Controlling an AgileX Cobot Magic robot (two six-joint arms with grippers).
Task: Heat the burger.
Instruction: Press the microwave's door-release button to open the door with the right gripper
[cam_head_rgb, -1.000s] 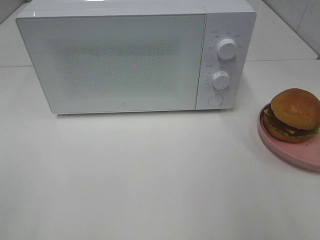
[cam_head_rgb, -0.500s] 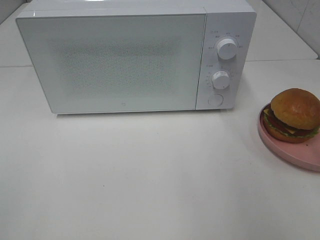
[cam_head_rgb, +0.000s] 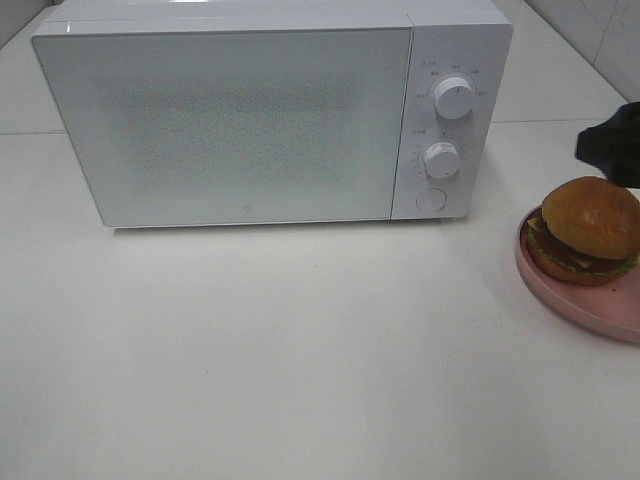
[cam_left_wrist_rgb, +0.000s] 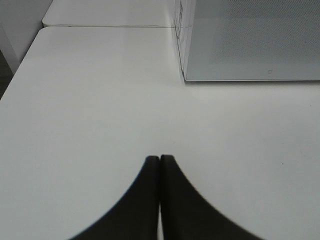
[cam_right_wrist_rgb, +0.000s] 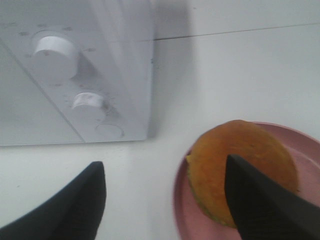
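Your right tool (cam_right_wrist_rgb: 164, 164) hangs spread over the burger (cam_right_wrist_rgb: 235, 160), likely to grasp it; your left tool (cam_left_wrist_rgb: 160, 160) is pressed together.

- left hand (cam_left_wrist_rgb: 160, 162): showing as two matte black fingers (cam_left_wrist_rgb: 140, 210), smooth-surfaced, each flaring wide at the base and curving in to a narrow tip
- right hand (cam_right_wrist_rgb: 164, 166): showing the same matte black finish, both fingers tapering from a broad base to a blunt point
- high camera: right hand reading only as a dark blocky mass, detail blurring out
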